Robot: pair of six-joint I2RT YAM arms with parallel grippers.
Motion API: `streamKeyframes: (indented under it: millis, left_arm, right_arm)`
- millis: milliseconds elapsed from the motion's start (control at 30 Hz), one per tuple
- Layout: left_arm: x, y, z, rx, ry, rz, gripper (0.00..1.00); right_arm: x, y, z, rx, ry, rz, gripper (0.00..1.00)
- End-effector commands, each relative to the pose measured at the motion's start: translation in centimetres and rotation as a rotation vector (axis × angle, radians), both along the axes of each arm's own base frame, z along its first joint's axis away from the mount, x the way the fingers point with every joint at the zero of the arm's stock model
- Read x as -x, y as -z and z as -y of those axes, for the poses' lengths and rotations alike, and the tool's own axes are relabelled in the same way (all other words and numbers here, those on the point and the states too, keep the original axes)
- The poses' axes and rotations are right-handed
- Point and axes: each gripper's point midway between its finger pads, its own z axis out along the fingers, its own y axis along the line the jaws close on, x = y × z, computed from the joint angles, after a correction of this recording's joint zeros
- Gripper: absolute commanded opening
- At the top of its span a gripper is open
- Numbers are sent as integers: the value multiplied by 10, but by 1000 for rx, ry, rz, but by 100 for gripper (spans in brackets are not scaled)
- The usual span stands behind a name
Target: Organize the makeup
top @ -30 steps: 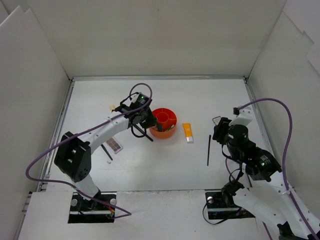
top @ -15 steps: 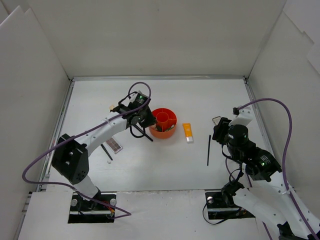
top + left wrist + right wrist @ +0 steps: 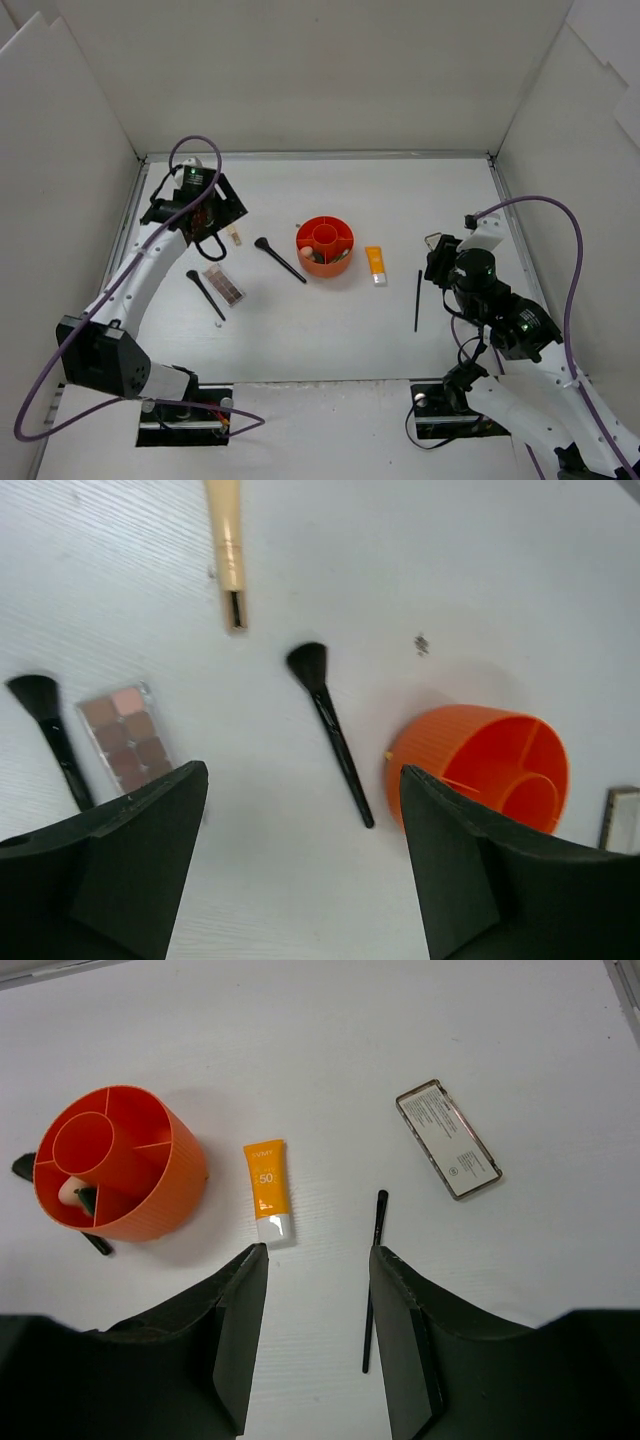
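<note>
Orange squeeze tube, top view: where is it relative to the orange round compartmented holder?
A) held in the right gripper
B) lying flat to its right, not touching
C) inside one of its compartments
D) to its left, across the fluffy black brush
B: the orange squeeze tube lies flat just right of the orange round compartmented holder, with a visible gap between them. The right wrist view shows the same gap.

The left arm (image 3: 140, 280) stretches toward the far-left corner of the worktop (image 3: 330, 200), its left gripper (image 3: 300, 870) spread wide and empty. The right arm (image 3: 520, 330) sits folded near the right edge, with the right gripper (image 3: 315, 1330) facing more sideways than down, fingers parted and holding nothing.
</note>
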Motion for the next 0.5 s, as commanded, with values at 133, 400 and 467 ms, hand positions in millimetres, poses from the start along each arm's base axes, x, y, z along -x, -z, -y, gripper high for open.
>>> streamKeyframes:
  millis: [133, 400, 467]
  left_arm:
    - [-41, 15, -50, -190, 52, -131, 67]
    - [-98, 75, -71, -124, 87, -287, 70]
    - [-110, 77, -71, -91, 97, -285, 67]
  right_arm:
    - [-16, -11, 0, 2, 44, 37, 42]
    - [-21, -8, -10, 12, 8, 8, 42]
    - [-24, -9, -11, 24, 4, 1, 42]
